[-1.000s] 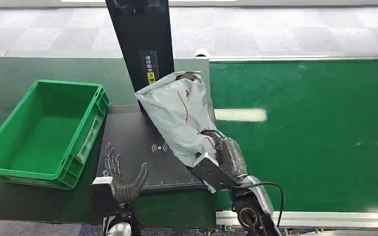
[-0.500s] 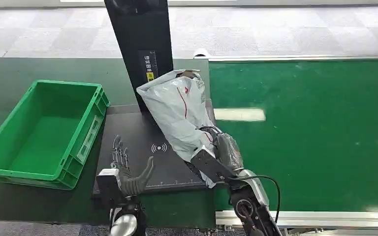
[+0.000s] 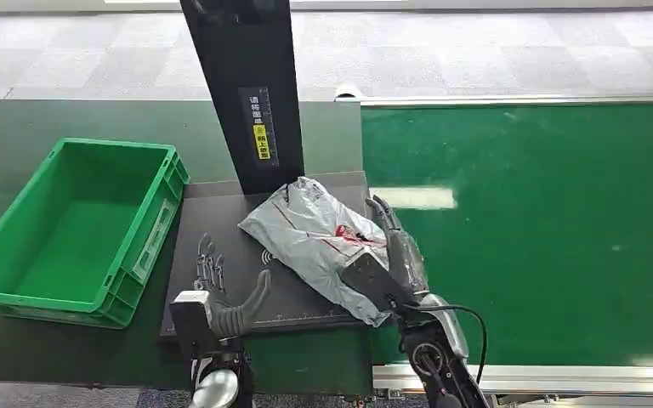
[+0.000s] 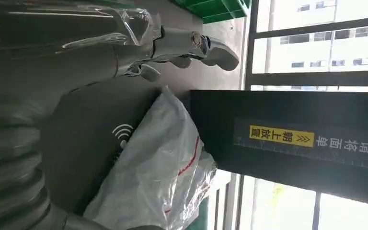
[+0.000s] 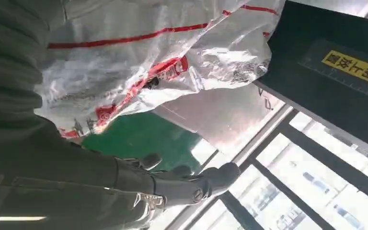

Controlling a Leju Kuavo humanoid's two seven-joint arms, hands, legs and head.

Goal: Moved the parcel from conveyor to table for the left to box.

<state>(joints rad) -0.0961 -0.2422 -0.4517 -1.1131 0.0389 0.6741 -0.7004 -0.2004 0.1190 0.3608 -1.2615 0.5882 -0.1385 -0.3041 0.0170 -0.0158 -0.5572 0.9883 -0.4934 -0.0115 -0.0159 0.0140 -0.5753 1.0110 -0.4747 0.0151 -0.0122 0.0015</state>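
The parcel (image 3: 313,231), a grey plastic mailer with red stripes, lies flat on the black scanning mat (image 3: 221,223) at the foot of the black post (image 3: 247,85). My right hand (image 3: 388,262) is at the parcel's right end, fingers stretched out and apart, gripping nothing. The right wrist view shows the parcel (image 5: 148,57) apart from those spread fingers (image 5: 191,184). My left hand (image 3: 221,293) hovers open over the mat's near left corner, a short way left of the parcel. In the left wrist view its fingers (image 4: 191,48) point past the parcel (image 4: 158,167).
An empty green crate (image 3: 115,143) stands on the dark table to the left of the mat. The green conveyor belt (image 3: 544,238) runs along the right, its metal frame (image 3: 561,374) at the near edge. The tall post blocks the far side of the mat.
The parcel, held upright against the post by my right hand, has dropped flat onto the mat and the hand has let go. My left hand edged forward.
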